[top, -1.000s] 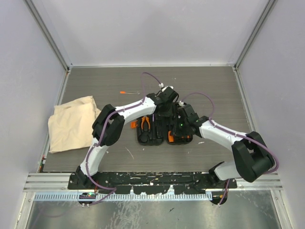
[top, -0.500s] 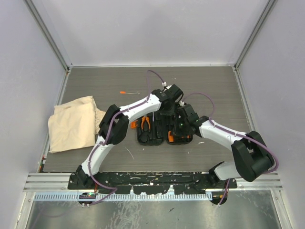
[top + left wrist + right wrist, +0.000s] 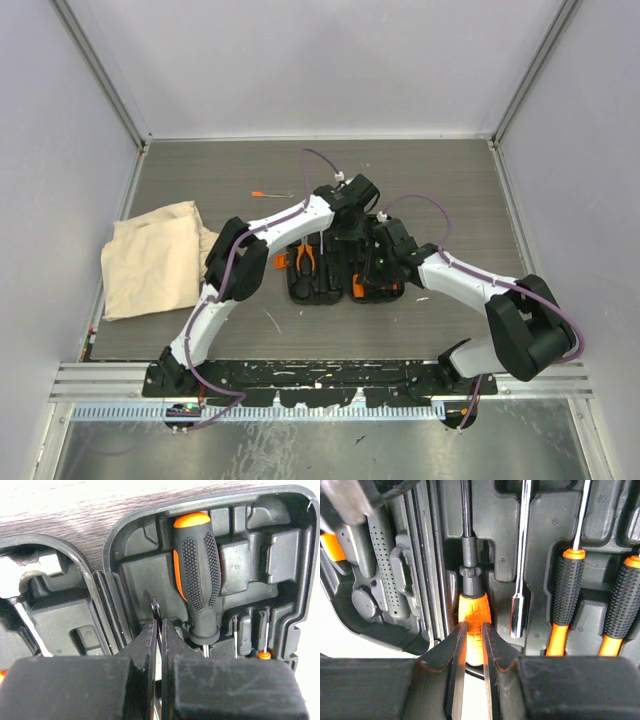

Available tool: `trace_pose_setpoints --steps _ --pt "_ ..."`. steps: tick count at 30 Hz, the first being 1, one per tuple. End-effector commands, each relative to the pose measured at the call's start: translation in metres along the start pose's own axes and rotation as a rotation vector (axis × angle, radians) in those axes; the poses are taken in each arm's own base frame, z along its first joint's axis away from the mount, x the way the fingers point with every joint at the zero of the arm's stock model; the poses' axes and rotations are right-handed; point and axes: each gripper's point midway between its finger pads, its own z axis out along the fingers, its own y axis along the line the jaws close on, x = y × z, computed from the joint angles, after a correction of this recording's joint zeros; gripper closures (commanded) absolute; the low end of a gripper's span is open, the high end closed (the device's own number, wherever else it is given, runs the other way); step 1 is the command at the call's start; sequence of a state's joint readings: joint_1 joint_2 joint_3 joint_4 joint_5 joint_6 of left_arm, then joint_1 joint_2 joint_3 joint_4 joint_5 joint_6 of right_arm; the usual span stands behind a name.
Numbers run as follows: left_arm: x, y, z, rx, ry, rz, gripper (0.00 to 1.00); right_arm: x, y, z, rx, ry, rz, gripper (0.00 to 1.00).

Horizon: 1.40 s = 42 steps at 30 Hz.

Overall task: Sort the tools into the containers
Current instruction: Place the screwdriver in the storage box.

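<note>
- Left gripper (image 3: 159,626) is hovering over the open black case (image 3: 292,545), jaws pressed together.
- Right gripper (image 3: 470,632) is pinching the orange-handled screwdriver (image 3: 471,611) lying in its slot.

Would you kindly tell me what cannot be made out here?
- Top view: the arms cover most of the tool case.
- Left wrist view: the shut left hand hides part of the thin steel shaft between its fingertips.
- Right wrist view: the right hand, gripping the orange handle, hides part of it.

Matt plastic tool case (image 3: 547,515), knurled plastic screwdriver handle (image 3: 472,612), glossy steel shaft (image 3: 521,555), creased cloth bag (image 3: 150,262).
</note>
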State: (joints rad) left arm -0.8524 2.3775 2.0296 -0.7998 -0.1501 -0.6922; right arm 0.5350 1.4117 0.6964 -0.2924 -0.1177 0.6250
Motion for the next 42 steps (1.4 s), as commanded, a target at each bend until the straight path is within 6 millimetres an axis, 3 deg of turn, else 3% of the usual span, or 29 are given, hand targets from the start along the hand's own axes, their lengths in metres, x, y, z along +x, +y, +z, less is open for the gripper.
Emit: trace_pose_setpoints --steps 1,14,24,30,38,42 --pt "0.119 0.064 0.072 -0.142 0.368 -0.017 1.00 0.054 -0.063 0.011 0.225 0.156 -0.012 0.78" --pt "0.123 0.070 0.080 -0.122 0.366 -0.075 1.00 0.056 -0.063 0.011 0.221 0.160 -0.013 0.78" --pt "0.049 0.057 0.031 -0.099 0.143 0.025 1.00 0.051 -0.060 0.011 0.215 0.149 -0.022 0.78" --pt "0.011 0.033 -0.003 -0.004 0.034 0.052 1.00 0.051 -0.060 0.011 0.214 0.149 -0.022 0.78" --pt "-0.022 0.008 -0.039 0.093 -0.047 0.074 0.68 0.051 -0.061 0.012 0.216 0.147 -0.021 0.78" --pt "-0.029 0.003 -0.053 0.122 -0.074 0.070 0.64 0.051 -0.060 0.012 0.214 0.147 -0.021 0.78"
